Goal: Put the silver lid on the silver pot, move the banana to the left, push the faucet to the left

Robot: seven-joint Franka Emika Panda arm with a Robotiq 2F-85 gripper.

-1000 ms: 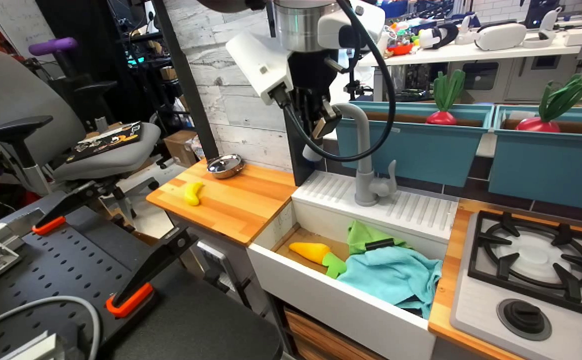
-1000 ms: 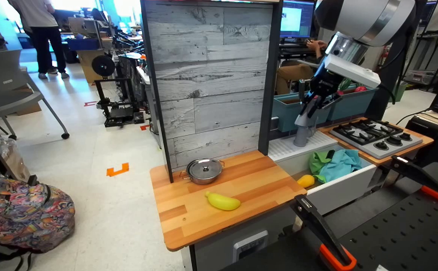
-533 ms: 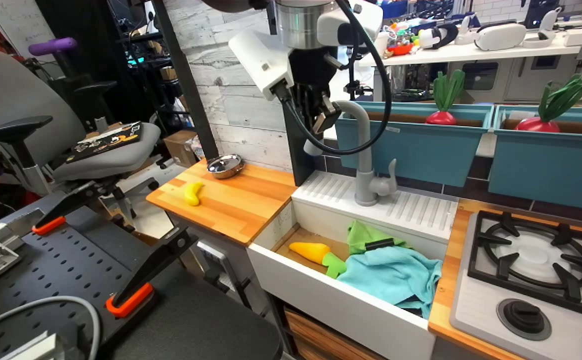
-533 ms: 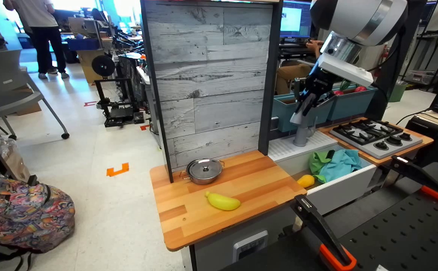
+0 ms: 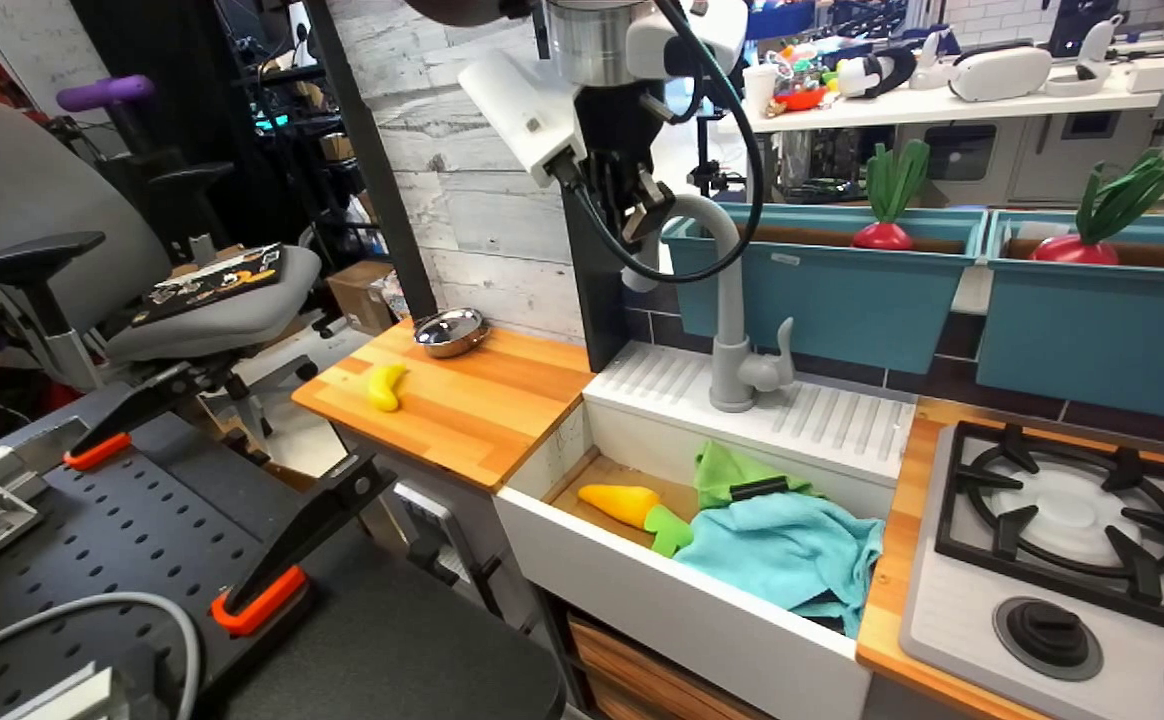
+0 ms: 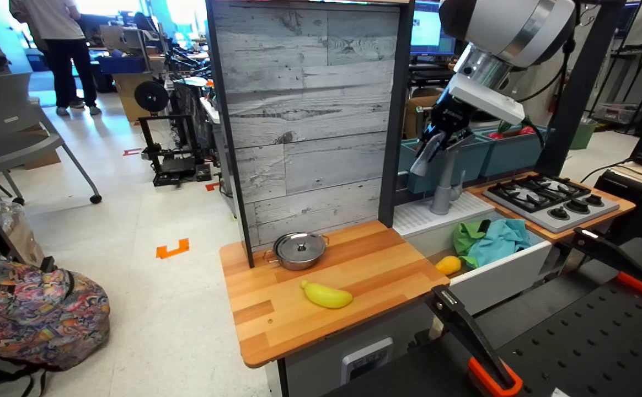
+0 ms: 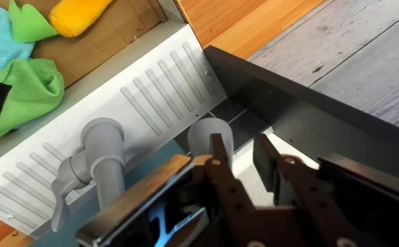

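- Step in hand, my read: the last one, pushing the faucet [image 5: 731,320] left. Silver lid [image 6: 302,249] is on the silver pot [image 6: 298,266]; banana [image 6: 327,296] lies near it on the surface [image 6: 277,331]. Can't say whether its move is done.
- End effector [image 7: 239,147]: not clenched, jaws part way apart, nothing between them. One finger [image 7: 218,147] overlaps the nozzle [image 7: 199,133] in the wrist view; touching or just beside, can't tell.
- Faucet stands on the white ledge [image 5: 662,375] behind the sink [image 5: 682,620].
- Long axis upright, column near vertical. Spout [image 5: 707,210] arches toward the plank wall [image 6: 310,110] side, nozzle angled down that way.
- Next: if more swing is wanted, sweep sideways against the spout, no grip needed. Mind the dark post [image 7: 271,99], looks near the nozzle; then back off clear.
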